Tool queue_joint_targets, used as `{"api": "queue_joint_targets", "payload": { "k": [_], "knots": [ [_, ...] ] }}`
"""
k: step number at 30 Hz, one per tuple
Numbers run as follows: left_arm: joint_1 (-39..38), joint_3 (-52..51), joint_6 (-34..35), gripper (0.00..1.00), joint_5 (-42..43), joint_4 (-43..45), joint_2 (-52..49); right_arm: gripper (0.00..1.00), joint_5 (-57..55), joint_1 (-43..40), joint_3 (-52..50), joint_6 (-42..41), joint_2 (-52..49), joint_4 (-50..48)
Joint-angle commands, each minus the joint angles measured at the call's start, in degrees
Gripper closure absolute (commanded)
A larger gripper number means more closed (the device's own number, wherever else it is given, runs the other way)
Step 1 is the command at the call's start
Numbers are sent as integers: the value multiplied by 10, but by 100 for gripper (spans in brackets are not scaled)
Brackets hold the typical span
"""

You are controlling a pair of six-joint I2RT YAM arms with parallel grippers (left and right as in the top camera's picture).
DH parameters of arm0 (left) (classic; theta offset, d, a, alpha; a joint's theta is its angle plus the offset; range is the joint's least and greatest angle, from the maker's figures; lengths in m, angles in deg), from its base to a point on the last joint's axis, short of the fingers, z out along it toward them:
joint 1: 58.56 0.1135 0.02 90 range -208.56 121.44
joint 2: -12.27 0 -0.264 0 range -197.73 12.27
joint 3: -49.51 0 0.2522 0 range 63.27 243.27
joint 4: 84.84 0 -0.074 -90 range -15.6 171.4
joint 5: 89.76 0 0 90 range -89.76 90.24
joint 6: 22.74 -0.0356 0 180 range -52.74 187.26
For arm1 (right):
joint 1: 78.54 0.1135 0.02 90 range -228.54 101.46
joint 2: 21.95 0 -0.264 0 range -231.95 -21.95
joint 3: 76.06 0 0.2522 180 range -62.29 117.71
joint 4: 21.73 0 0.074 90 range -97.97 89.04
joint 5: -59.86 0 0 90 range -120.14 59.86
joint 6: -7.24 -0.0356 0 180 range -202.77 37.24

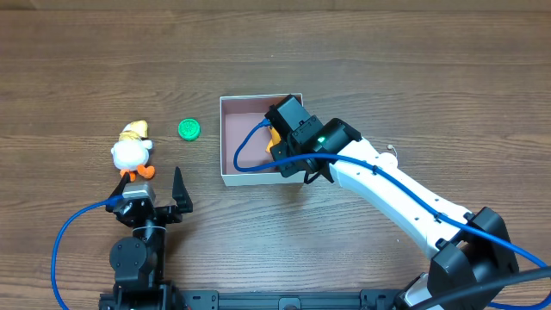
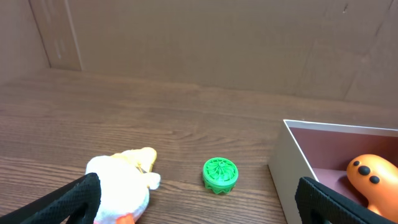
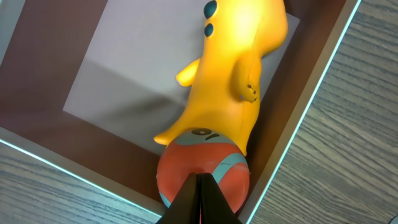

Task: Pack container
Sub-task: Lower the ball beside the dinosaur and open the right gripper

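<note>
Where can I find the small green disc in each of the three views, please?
Overhead: the green disc lies on the table, left of the container.
Left wrist: the disc is low centre, left of the container's white wall.
Right wrist: not in view.
Shared landmark: the container, seen in all three.

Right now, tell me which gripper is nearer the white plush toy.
Left. The left gripper sits open just below the white plush toy in the overhead view, close by its orange feet. The right gripper is well away to its right, above the container.
</note>
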Motion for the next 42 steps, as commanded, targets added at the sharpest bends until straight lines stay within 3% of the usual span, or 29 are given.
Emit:
{"api": "queue_joint_targets", "payload": {
  "k": [1,15,42],
  "knots": [
    [3,-1,5,0,9,1,4,96,-5,1,1,2,-1,-4],
    [3,-1,5,0,9,1,4,96,12,1,1,-4,-57,-2],
    [3,-1,5,0,9,1,4,95,12,1,-47,-20,-59,-31]
  ]
}}
